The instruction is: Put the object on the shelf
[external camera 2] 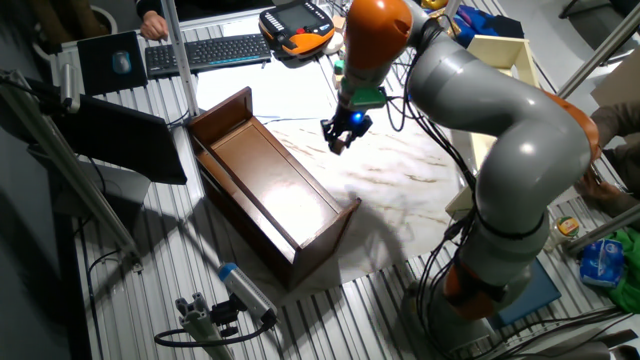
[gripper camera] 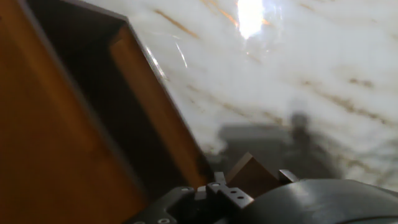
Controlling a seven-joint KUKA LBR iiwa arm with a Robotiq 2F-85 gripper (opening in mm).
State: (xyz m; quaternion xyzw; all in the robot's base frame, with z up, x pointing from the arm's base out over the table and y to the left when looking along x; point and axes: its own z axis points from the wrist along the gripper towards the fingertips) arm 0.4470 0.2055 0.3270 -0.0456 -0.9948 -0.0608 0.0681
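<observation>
My gripper (external camera 2: 342,134) hangs above the marbled board, just off the far right side of the shelf (external camera 2: 268,190), a long dark brown glossy open box with taller end panels. It is shut on the object (external camera 2: 338,144), a tiny tan-brown wooden cube. The hand view has the object (gripper camera: 251,174) wedged between the dark fingers (gripper camera: 216,185) at the bottom edge, where my gripper (gripper camera: 252,182) holds it. The shelf (gripper camera: 68,130) fills the left of that view, its long wall running diagonally. The cube is beside the shelf, not over its inner floor.
The white marbled board (external camera 2: 410,175) lies under the gripper. At the back right stands a cream-white box (external camera 2: 498,55). A keyboard (external camera 2: 210,50) and an orange pendant (external camera 2: 297,27) sit at the back. A blue-capped tool (external camera 2: 245,292) lies near the front.
</observation>
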